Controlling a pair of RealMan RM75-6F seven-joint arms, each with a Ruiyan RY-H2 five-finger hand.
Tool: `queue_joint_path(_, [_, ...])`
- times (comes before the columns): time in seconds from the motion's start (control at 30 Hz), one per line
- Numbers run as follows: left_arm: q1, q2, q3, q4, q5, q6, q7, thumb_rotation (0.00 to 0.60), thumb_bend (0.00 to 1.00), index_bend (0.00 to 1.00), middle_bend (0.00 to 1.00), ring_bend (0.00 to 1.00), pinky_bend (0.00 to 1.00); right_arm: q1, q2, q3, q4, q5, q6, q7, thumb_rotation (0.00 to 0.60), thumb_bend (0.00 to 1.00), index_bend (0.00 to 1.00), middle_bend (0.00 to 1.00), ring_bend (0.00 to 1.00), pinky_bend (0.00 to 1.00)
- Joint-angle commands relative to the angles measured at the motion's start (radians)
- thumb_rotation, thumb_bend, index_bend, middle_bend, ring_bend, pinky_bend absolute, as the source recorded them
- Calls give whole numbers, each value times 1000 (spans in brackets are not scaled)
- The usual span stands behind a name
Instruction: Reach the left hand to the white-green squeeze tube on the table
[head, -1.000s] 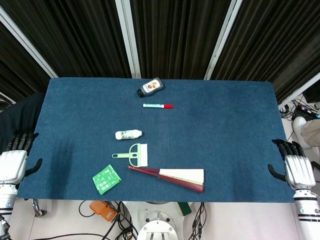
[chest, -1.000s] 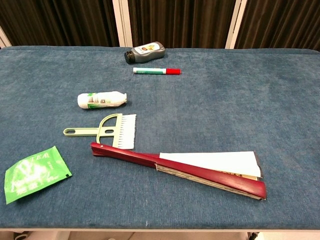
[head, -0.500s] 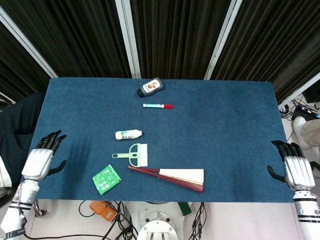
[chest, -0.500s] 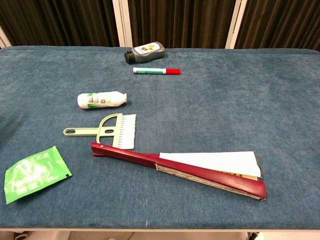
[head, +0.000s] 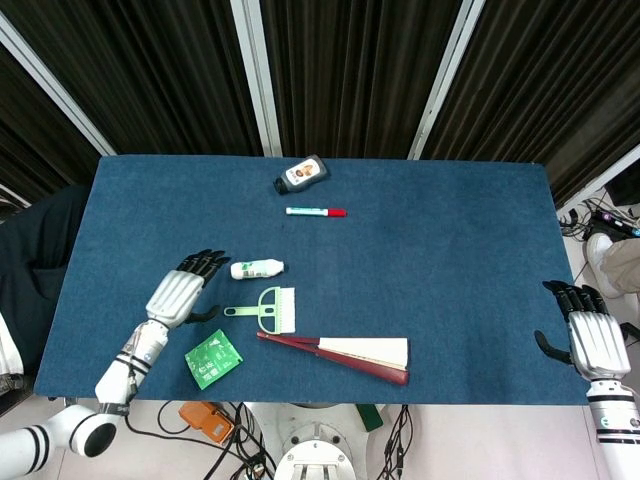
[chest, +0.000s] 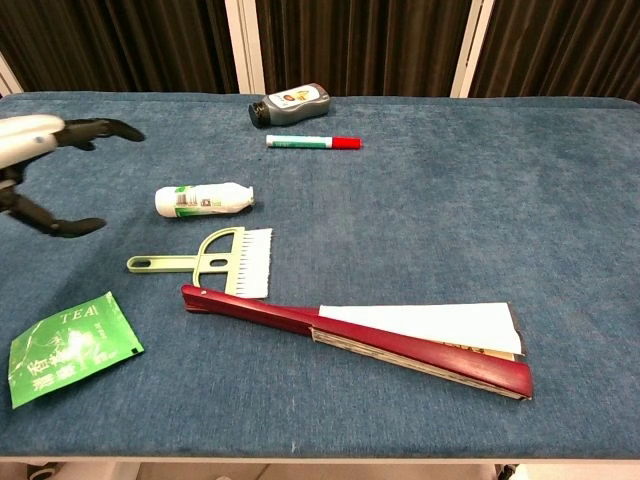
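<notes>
The blue cloth-covered surface (head: 450, 260) carries everything, and the white-green squeeze tube (head: 257, 268) lies on its side in the left-centre part, just above the pale green brush (head: 266, 308) and well short of the marker (head: 316, 211) and the dark bottle (head: 302, 174) at the far edge. The left hand (head: 183, 291) hovers just beside the tube's base end, fingers spread and empty, thumb held apart below them; its fingertips (head: 212, 258) are near the tube but apart from it. The right hand (head: 594, 340) sits at the right edge of the surface, well apart from the things, fingers extended and holding nothing. The tube looks small, light and soft-walled, likely to roll or dent under a firm squeeze, so the stiffer capped end or a gentle hold across the middle seems the safer place. The chest view cuts off the rear part of the left hand, and the tube's label print is too small to read.
</notes>
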Motion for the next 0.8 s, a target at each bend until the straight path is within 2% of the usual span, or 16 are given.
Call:
queue_joint_path(0.03, [-53, -41, -29, 46, -54, -61, 29, 600, 267, 113, 83, 0, 108, 0, 0, 0, 0, 0, 0, 0, 600, 422, 207, 218, 202, 134])
queue_joint_path(0.43, [-174, -131, -59, 152, -191, -187, 110, 600, 271, 118, 143, 0, 108, 1, 1, 1, 0, 4, -3, 1, 600, 421, 207, 218, 202, 134])
queue_joint_path(0.8, [-236, -197, -68, 228, -246, -209, 132, 600, 272, 232, 271, 0, 108, 3, 4, 3, 1, 10, -9, 4, 600, 421, 207, 218, 202, 134])
